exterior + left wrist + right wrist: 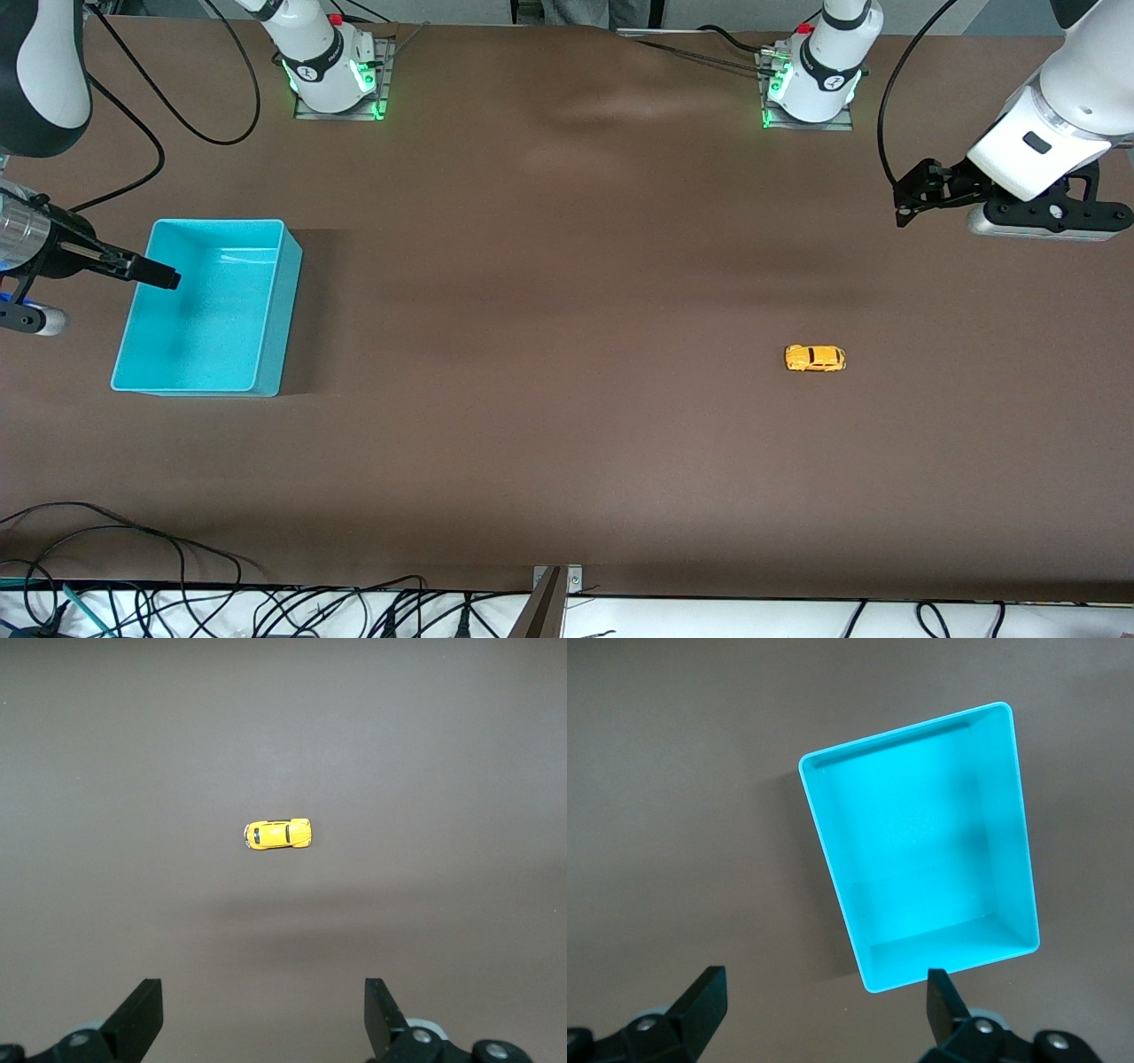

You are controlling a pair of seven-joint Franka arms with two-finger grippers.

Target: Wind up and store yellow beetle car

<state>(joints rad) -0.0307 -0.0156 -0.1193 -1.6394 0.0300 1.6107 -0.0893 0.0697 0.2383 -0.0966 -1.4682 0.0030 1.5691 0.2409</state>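
Both grippers, left (259,1019) and right (822,1014), spread, aloft, apart from yellow beetle car (815,358).

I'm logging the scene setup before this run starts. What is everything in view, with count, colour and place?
Tiny yellow-orange beetle-shaped toy car: one, yellow-orange with dark windows, on the table toward the left arm's end, on its wheels, touched by nothing.
Turquoise rectangular plastic bin: one, turquoise, on the table toward the right arm's end, nothing inside.
Brown table: one, brown, under everything.
Loose cables: several, black, along the table edge nearest the front camera.
Left pincer: one, black, open, in the air over bare table at the left arm's end.
Right pincer: one, black, open, over the bin's edge.
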